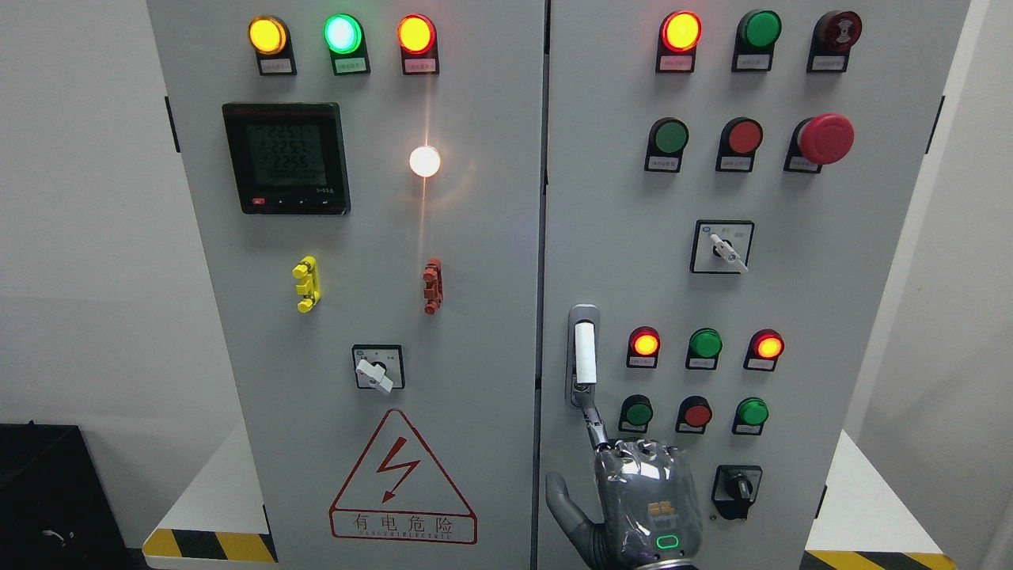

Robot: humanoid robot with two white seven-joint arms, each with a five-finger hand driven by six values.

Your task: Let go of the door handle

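Low on the right cabinet door (752, 237), the stiff, smooth metal door handle (584, 355) stands upright, offering its bar for grip, while the right hand (643, 499) beneath touches its base with one extended finger, the other fingers curled in, grasping nothing.

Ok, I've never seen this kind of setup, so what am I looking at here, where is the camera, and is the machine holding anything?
The camera sits on a humanoid robot's head, looking straight at a grey electrical cabinet with two doors. The doors carry lit indicator lamps, push buttons, rotary switches, a digital meter, a red mushroom stop button and a lightning warning sign.

The metal thing at the bottom is the robot's right hand, seen from the back. One finger points up to the lower end of the white door handle on the right door. The hand is not wrapped around the handle and holds nothing. The left hand is out of view.
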